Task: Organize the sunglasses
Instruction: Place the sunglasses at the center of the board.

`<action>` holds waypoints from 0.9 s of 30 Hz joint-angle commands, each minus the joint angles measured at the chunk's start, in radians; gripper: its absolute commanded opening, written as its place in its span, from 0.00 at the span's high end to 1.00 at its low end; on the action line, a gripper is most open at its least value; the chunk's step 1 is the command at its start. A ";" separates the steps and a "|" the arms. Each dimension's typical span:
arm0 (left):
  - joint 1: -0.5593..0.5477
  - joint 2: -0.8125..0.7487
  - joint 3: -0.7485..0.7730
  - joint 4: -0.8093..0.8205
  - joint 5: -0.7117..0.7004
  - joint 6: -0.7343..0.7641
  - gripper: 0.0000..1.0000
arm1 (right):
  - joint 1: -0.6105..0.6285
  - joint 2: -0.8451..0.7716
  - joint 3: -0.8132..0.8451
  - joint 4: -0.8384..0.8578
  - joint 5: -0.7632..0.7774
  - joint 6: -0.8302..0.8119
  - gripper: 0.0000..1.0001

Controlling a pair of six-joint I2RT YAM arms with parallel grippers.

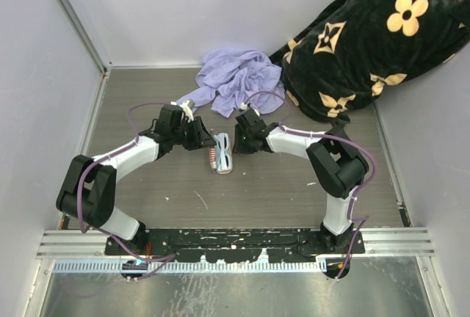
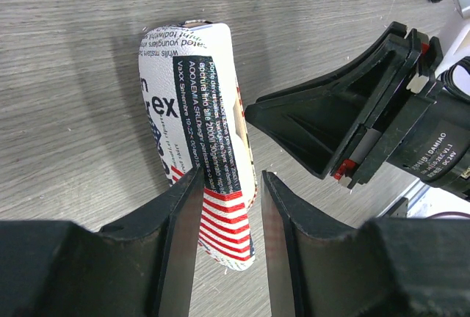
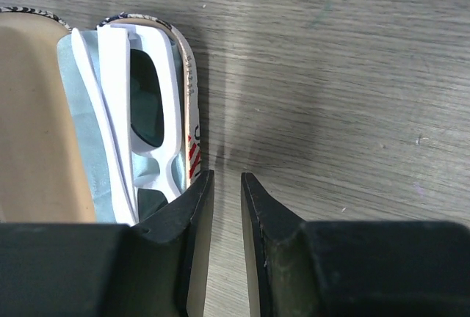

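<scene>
The sunglasses (image 3: 117, 89), white-framed with dark lenses, lie folded inside the open red-and-white printed case (image 3: 189, 82), on a light-blue cloth (image 3: 77, 119). The tan lining of the case's lid (image 3: 29, 126) shows to their left. In the top view the case (image 1: 214, 157) lies between both grippers, with the sunglasses (image 1: 225, 152) in it. My left gripper (image 2: 228, 185) is open and straddles the striped end of the case (image 2: 198, 126), with a gap on the right side. My right gripper (image 3: 225, 177) is empty with only a narrow gap, right beside the case's right wall.
A crumpled purple cloth (image 1: 239, 78) lies just behind the grippers. A big black blanket with tan flowers (image 1: 374, 38) fills the back right corner. Grey walls (image 1: 44, 75) close in the wooden tabletop (image 1: 257, 192) on the left, back and right.
</scene>
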 commanded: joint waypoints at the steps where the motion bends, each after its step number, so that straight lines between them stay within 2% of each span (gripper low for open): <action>1: -0.006 -0.005 0.038 0.013 -0.004 0.010 0.61 | -0.002 -0.062 0.005 0.029 -0.028 -0.014 0.72; 10: -0.007 -0.002 0.036 0.015 -0.002 0.010 0.61 | -0.001 -0.089 0.003 0.046 -0.043 -0.021 0.71; 27: -0.009 -0.004 0.028 0.019 0.000 0.010 0.62 | 0.004 -0.026 0.040 0.041 -0.062 -0.030 0.67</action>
